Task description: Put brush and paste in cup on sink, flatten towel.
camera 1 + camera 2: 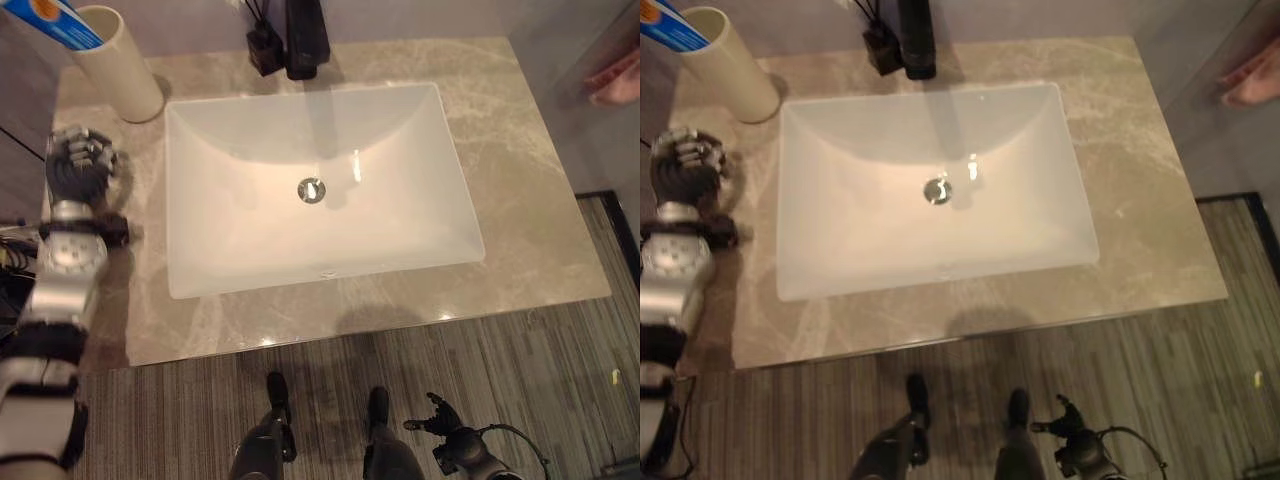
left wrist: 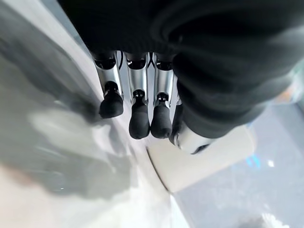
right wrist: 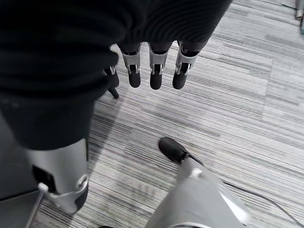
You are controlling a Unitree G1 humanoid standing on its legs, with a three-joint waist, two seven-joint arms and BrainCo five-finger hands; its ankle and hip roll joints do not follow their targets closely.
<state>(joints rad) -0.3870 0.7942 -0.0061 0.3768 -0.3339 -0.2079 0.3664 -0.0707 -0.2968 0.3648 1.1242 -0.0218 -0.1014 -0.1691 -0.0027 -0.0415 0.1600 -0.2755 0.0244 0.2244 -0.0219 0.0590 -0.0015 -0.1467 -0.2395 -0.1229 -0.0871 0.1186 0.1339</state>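
No text, number or sign can be read. The paste (image 1: 62, 22) standing in the cup (image 1: 118, 65) carries blue and orange print, too small and cut off by the frame edge to make out. The cup itself, the sink (image 1: 300, 140) and the counter (image 1: 520, 200) are unmarked.

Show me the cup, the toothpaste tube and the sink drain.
cup (image 1: 120, 70), left eye view, on its cream side wall.
toothpaste tube (image 1: 62, 22), left eye view, on the blue body sticking out of the cup.
sink drain (image 1: 311, 189), left eye view, on the metal drain centre.
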